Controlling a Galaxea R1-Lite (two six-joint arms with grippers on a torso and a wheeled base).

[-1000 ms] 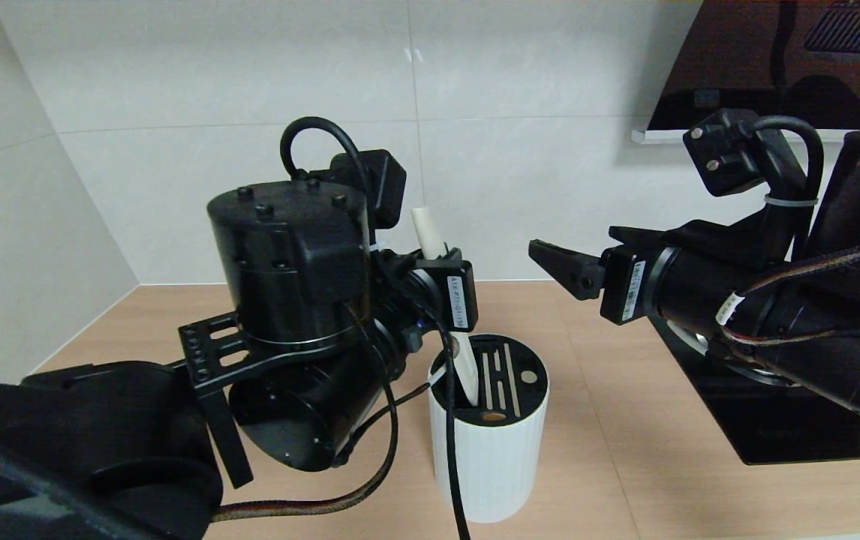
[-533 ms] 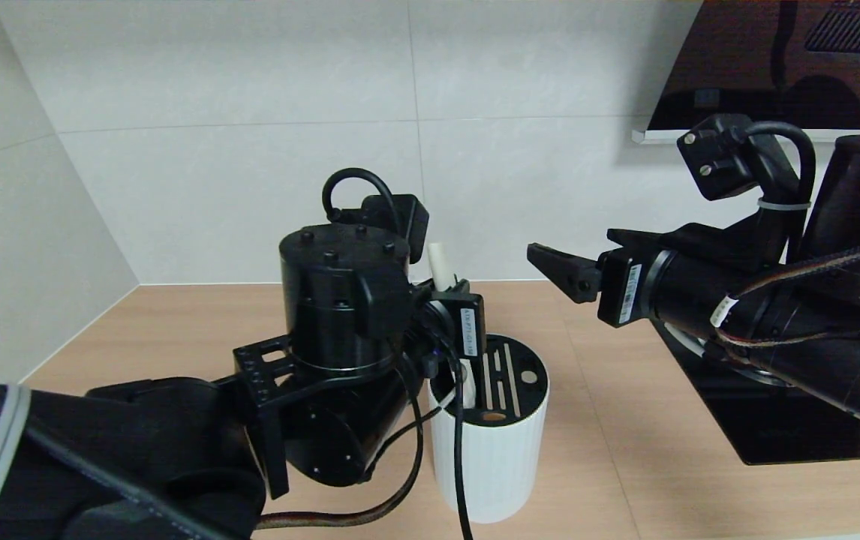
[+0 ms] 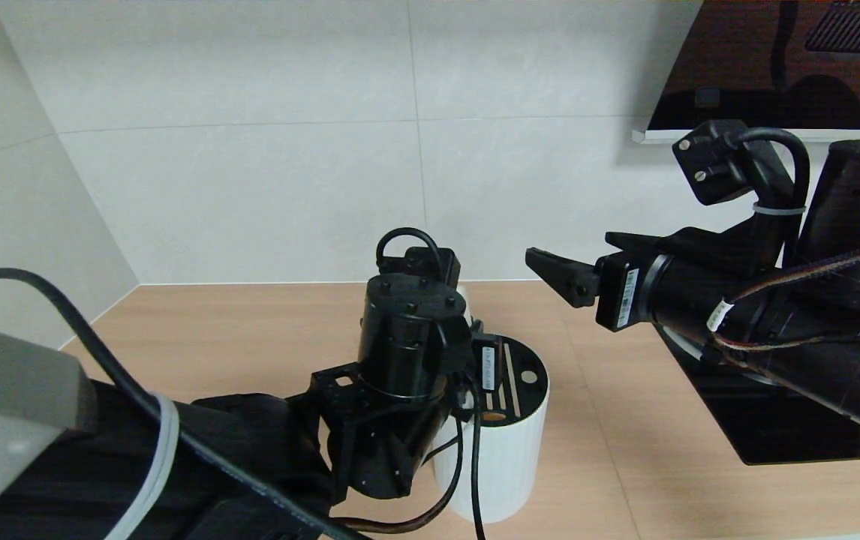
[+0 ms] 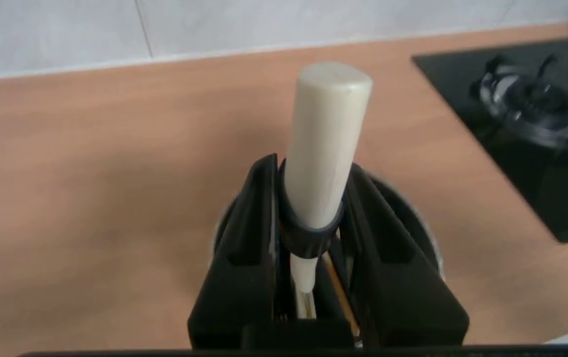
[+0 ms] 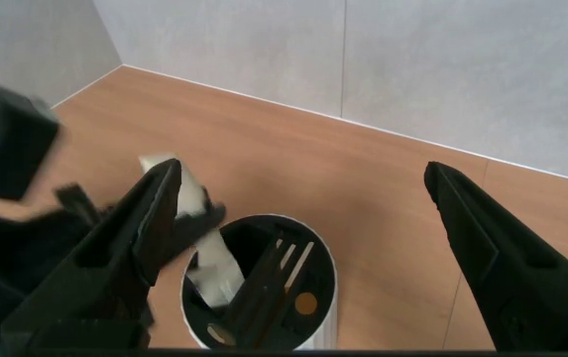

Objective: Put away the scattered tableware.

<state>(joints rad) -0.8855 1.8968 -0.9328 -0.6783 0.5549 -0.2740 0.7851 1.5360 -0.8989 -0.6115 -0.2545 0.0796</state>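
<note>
Wooden counter [image 3: 250, 322], tiled wall [image 3: 250, 150] behind. Cream-handled utensil [image 4: 325, 129] is clamped by left gripper [image 4: 318, 203] over white holder [image 3: 505, 457] (near counter's front edge). Right gripper [image 5: 301, 169] is held wide apart, empty. Utensil should be kept upright and released only once seated.

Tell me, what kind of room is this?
Probably a kitchen: a stove is set in the wooden counter, the walls are tiled, and a utensil sits in a slotted holder.

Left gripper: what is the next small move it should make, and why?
Probably open the left gripper and let go: the cream-handled utensil it clamps has its lower end inside the white holder, and the gripper sits just above the top.
</note>
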